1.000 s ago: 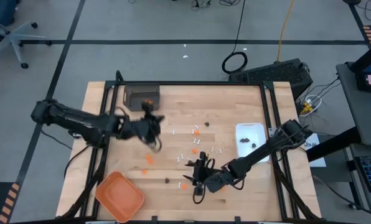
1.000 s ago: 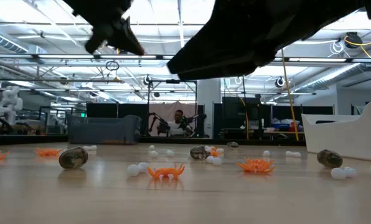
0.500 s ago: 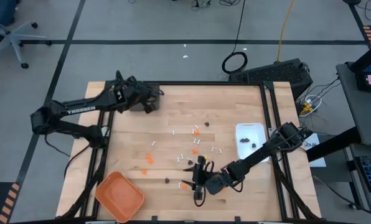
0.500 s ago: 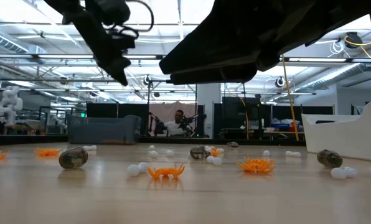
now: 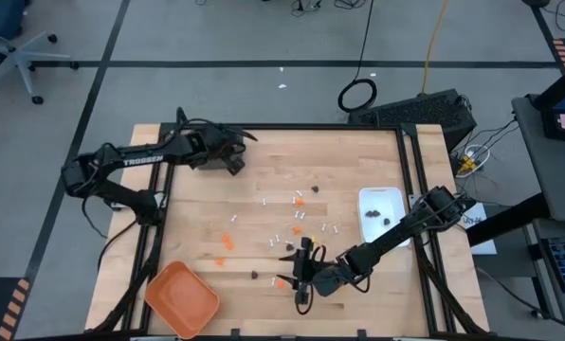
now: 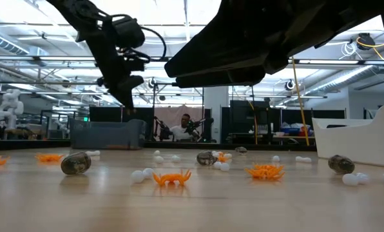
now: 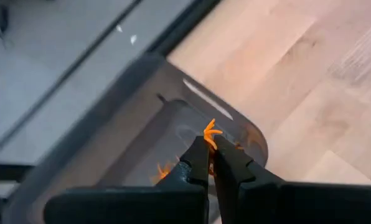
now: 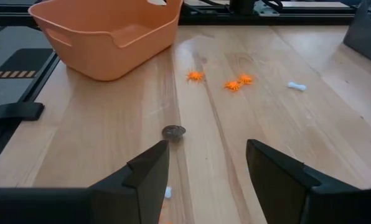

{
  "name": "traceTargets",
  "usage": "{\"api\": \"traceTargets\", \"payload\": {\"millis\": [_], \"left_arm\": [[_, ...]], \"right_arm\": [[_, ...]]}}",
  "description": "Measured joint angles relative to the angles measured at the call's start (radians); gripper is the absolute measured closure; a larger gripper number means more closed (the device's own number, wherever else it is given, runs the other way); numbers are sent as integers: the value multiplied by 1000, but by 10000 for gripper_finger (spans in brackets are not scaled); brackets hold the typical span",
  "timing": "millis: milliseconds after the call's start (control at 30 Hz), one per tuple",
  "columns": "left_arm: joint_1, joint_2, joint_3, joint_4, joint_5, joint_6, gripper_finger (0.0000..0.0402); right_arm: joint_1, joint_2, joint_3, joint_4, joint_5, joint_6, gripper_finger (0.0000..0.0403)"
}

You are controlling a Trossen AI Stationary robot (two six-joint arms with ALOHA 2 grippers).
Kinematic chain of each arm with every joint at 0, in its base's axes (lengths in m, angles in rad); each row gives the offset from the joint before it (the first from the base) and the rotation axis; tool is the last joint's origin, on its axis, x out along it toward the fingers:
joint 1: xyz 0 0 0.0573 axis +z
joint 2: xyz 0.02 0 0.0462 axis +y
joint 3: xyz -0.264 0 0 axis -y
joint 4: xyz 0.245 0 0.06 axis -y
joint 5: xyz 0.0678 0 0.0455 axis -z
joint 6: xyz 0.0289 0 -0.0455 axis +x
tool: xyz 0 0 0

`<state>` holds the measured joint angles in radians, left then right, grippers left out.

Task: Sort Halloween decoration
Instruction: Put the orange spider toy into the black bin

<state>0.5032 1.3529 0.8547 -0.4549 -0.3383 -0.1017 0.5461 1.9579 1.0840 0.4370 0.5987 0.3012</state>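
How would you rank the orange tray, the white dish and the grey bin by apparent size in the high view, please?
1. orange tray
2. white dish, only slightly smaller
3. grey bin, partly hidden by the left arm, so unsure

Both arms are black all over, built of slim boxy links joined by rounded joints. The left arm carries white block lettering along its long forearm link, and a thin dark cable loops out beside its wrist. The right arm shows no lettering from above. Each ends in two matte black fingers, flat-faced and wedge-shaped, tapering to narrow tips on the left one
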Motion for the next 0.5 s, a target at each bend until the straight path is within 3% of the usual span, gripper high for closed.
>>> {"api": "traceTargets", "payload": {"millis": [367, 500], "left_arm": [[69, 4, 0, -123, 83, -102, 395], [78, 4, 0, -127, 90, -103, 374]], "right_arm": [[0, 0, 0, 0, -1, 17, 204], [6, 0, 0, 0, -1, 27, 204]]}}
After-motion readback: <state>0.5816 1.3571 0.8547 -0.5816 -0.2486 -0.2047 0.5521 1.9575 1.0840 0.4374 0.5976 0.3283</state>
